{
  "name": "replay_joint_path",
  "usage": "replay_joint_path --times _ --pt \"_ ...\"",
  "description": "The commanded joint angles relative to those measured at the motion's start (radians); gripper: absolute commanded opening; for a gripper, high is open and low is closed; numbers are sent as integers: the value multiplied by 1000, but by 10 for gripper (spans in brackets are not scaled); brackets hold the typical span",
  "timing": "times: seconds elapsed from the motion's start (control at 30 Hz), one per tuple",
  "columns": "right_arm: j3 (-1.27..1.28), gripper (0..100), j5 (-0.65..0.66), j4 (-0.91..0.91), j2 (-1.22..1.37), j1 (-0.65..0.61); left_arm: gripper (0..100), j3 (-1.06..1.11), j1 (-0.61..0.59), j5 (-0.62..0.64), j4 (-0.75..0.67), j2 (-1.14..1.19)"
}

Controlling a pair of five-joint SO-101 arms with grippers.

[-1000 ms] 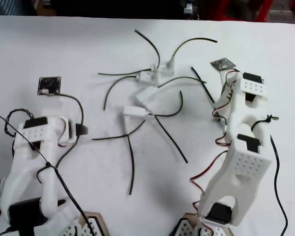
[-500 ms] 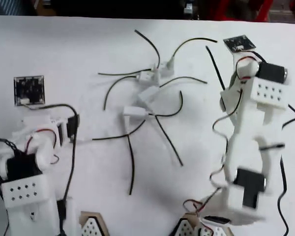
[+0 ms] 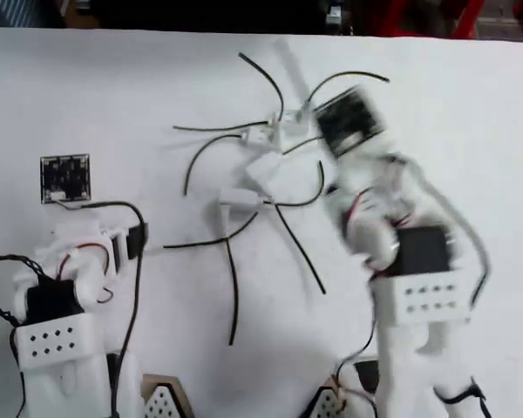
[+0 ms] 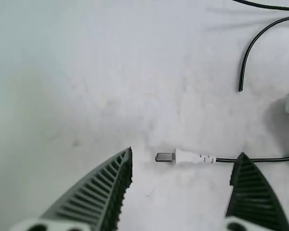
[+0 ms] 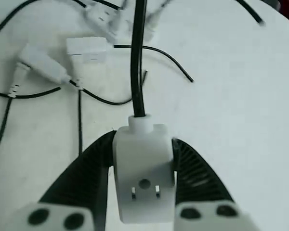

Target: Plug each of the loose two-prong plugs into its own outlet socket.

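In the right wrist view my right gripper [image 5: 143, 144] is shut on a white outlet socket [image 5: 143, 180]. Its two slots face the camera and its black cord [image 5: 137, 57] runs away from it. From above, the right arm [image 3: 414, 287] leans in over the tangle of cords at mid-table. My left gripper [image 4: 185, 155] is open just above the table. A white two-prong plug [image 4: 183, 157] lies between its fingers, prongs pointing away from its cord. In the high view the left gripper [image 3: 135, 237] sits at the near left, with that plug's cord [image 3: 200, 241] trailing right.
More white sockets and plugs [image 3: 241, 198] [image 3: 261, 167] [image 3: 275, 133] lie in the middle of the white table [image 3: 87, 87], among curling black cords [image 3: 234, 287]. Bare tabletop stretches to the far left and far right. The arm bases stand at the near edge.
The right arm has swung from the table's right side in toward the middle cluster, carrying its socket and cord. The left arm drew back toward the near edge, then shifted slightly.
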Motion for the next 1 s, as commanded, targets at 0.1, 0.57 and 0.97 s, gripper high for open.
replay_joint_path --times 0.1,0.57,0.97 --pt "239 16 6 -228 -45 -266 322 44 -8 29 -25 -21" --pt "265 23 445 -274 278 -423 321 75 -8 29 -23 -21" --pt "-26 241 206 -13 357 -329 323 89 -8 28 -26 -21"
